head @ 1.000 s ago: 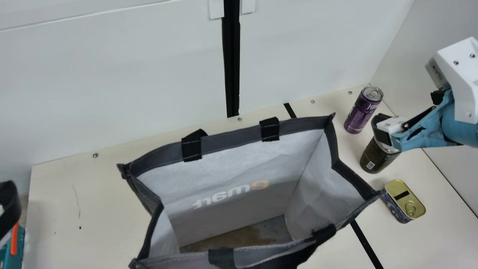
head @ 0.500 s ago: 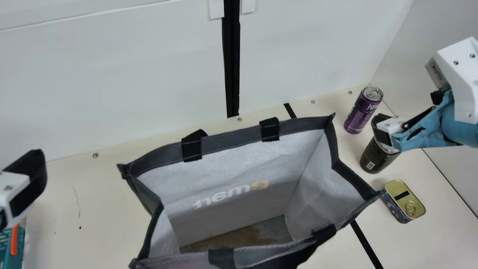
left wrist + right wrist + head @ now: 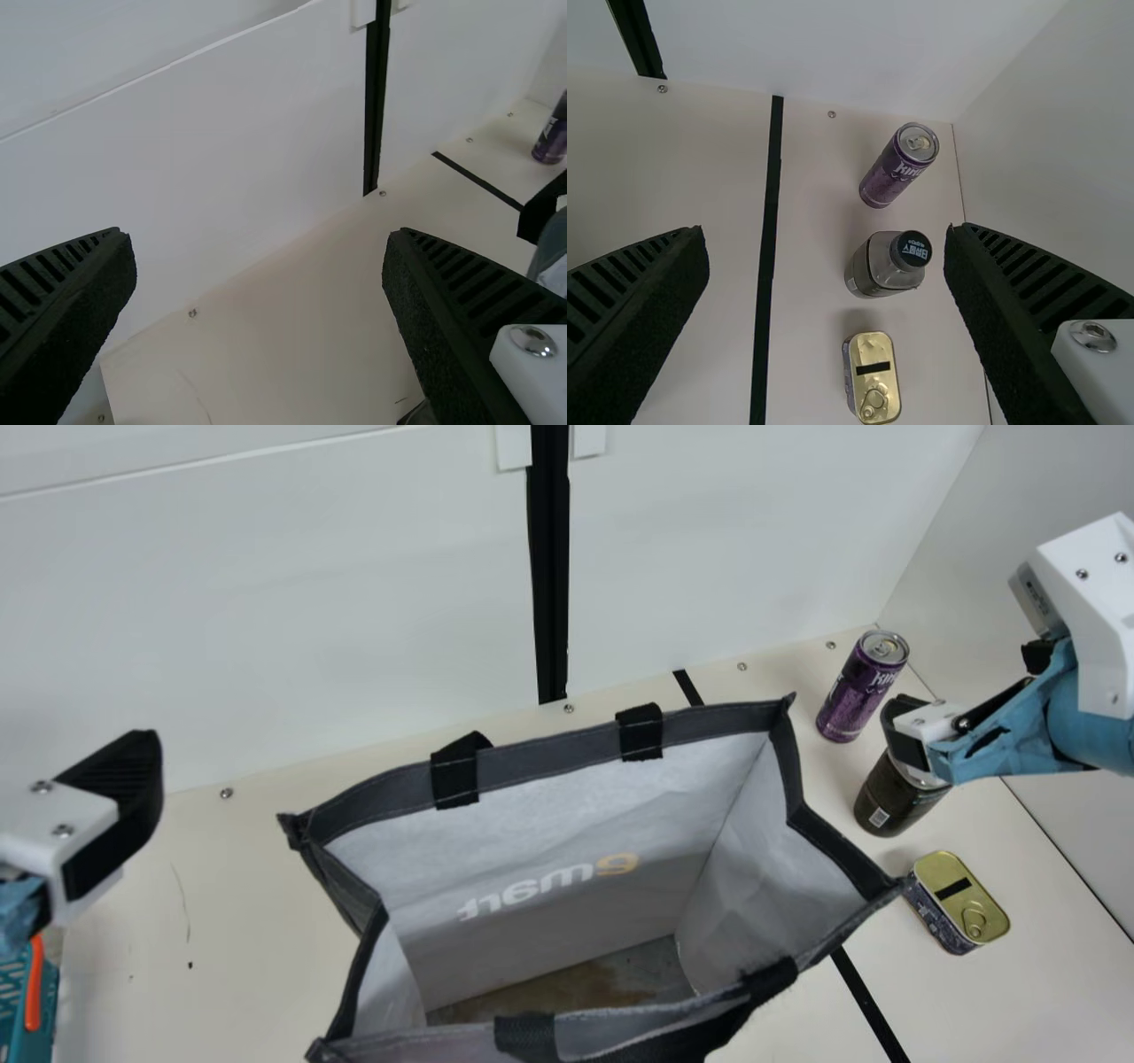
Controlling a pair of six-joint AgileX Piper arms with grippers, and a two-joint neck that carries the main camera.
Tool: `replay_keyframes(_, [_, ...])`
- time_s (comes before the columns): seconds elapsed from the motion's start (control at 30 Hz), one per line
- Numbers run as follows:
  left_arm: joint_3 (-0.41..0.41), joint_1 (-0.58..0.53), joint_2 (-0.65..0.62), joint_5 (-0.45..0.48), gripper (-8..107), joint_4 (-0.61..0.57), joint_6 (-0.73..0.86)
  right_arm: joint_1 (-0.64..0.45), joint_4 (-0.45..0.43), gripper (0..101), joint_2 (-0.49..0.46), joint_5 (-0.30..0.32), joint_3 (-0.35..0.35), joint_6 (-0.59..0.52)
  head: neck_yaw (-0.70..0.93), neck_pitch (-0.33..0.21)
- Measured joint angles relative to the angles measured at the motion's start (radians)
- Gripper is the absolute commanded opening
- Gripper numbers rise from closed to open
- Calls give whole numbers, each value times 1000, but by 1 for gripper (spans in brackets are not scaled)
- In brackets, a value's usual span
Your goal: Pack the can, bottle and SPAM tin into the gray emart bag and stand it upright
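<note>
The gray fabric emart bag, dark-trimmed and black-strapped, was seen standing upright with its mouth open on the cream table. To its right in the main view, all three goods were left outside: the slim purple can past its far right corner, the dark, squat bottle just nearer, and the gold-lidded, rounded-oblong SPAM tin close to its near right corner. The right gripper was held over the goods on the bag's right, spread wide around nothing gripped. The left gripper was placed to the bag's left, likewise wide and without a load. Below it, also left of the bag, a teal object with an orange strip was seen.

The step in hand was judged to be the first pick — most likely of the bottle. For that, the right gripper would need to be lined up, lowered and closed round the body; the bag's left rim might be steadied meanwhile — its soft walls could be caught and folded during loading.
</note>
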Motion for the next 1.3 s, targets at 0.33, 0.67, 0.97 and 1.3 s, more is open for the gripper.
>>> replay_keyframes(0.33, [-117, -35, 76, 75, 90, -74, 79, 0, 0, 95, 0, 0, 0, 0, 2, 0])
replay_keyframes(0.67, [-151, -108, 120, 89, 90, -106, 128, 0, 0, 95, 0, 0, 0, 0, 0, 0])
replay_keyframes(0.97, [-161, -173, 148, 90, 90, -122, 155, 0, 0, 95, 0, 0, 0, 0, 2, 0])
replay_keyframes(1.3, [-160, -226, 175, 88, 90, -145, 175, 0, -1, 95, 0, 0, 0, 0, 0, 0])
